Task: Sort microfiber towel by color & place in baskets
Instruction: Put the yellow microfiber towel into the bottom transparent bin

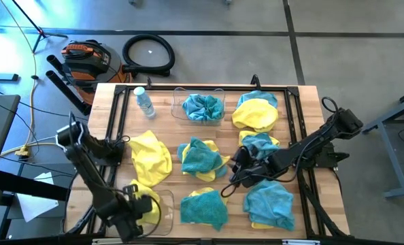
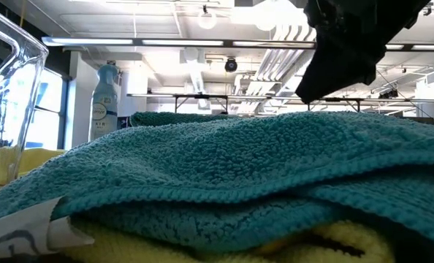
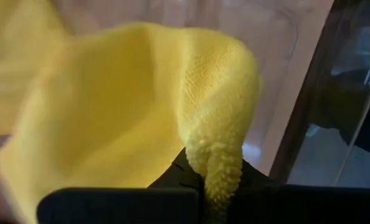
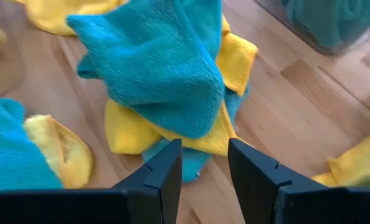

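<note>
My left gripper (image 1: 135, 211) is at the near left, over a clear basket (image 1: 162, 212), and is shut on a yellow microfiber towel (image 3: 129, 106). A second clear basket (image 1: 176, 109) at the far middle holds teal towels (image 1: 203, 107). My right gripper (image 4: 203, 168) is open and points slanting down at a pile with a teal towel (image 4: 166, 68) on a yellow towel (image 4: 126, 134) in the table's middle (image 1: 202, 160). It touches nothing. My left gripper pinches a bunched fold of the yellow towel (image 3: 219, 171) between its two fingers. The fingers come from above and point down. The towel hangs below them, partly inside the clear basket and partly out past its far rim. I cannot tell whether its lower end touches the basket's floor.
Loose towels lie about the table: yellow (image 1: 151, 158) at the left, teal (image 1: 203, 207) at the near middle, teal on yellow (image 1: 270, 204) at the near right, yellow and teal (image 1: 256, 112) at the far right. A small clear bottle (image 1: 144, 102) stands at the far left.
</note>
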`<move>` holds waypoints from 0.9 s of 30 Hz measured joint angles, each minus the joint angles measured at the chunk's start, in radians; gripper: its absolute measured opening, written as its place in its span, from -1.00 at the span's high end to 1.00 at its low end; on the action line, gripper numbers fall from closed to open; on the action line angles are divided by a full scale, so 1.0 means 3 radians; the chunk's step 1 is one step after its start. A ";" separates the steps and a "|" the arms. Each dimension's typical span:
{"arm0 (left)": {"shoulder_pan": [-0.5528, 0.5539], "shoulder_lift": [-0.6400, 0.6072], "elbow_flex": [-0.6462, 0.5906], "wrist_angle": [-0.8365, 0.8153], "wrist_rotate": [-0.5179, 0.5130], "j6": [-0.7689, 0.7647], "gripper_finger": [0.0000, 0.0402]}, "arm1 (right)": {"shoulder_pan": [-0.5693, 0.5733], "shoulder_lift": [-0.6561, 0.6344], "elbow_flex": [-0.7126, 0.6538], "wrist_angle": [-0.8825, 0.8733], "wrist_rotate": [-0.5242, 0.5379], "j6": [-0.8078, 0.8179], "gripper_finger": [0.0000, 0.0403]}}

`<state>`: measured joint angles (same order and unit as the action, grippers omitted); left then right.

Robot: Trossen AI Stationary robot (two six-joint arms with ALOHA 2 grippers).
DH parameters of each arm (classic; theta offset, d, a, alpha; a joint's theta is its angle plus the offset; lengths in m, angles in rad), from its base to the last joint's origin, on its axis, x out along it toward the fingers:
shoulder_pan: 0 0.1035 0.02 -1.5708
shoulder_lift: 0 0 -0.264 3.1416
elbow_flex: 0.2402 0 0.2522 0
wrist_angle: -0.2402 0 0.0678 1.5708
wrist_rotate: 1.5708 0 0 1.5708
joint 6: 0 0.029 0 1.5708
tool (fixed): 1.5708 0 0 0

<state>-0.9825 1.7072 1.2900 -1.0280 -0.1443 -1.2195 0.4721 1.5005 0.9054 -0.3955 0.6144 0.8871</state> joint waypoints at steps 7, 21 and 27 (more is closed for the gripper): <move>0.0024 0.0362 0.0000 0.0372 0.0180 0.0060 1.00 | 0.0000 0.0001 0.0000 0.0259 0.0003 -0.0198 0.38; 0.0026 0.0565 -0.0001 0.0665 0.0419 0.0130 1.00 | 0.0143 0.0001 0.0000 0.0336 -0.0008 -0.0194 0.38; 0.0041 0.0565 -0.0001 0.0427 0.0188 -0.0068 0.93 | 0.0177 0.0003 0.0000 0.0391 -0.0006 -0.0185 0.38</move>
<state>-0.9702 1.8767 1.2896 -0.9000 -0.0879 -1.2398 0.5251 1.5013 0.9054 -0.2783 0.6125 0.8314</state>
